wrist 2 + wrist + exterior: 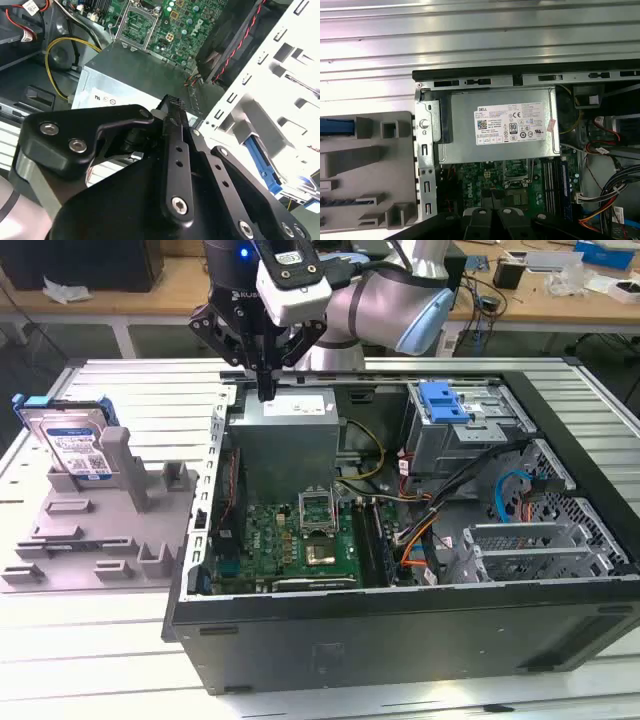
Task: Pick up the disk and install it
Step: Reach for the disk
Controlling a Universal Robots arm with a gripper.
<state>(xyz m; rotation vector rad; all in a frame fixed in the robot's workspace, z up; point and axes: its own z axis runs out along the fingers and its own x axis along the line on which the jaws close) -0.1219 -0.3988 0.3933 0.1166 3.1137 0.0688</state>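
Here, one disk (76,446), one end effector (266,391).

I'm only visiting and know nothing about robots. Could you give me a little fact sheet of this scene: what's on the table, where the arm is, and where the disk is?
Setting: open computer case lying on a slatted table
Arm: its end effector is shut and holds nothing
Arm position: over the edge of the grey metal box inside the case
Disk: the disk stands upright in a grey holder, on the exterior view's left of the case
Contact with disk: none, the end effector is well apart from it
Progress: disk not yet picked up
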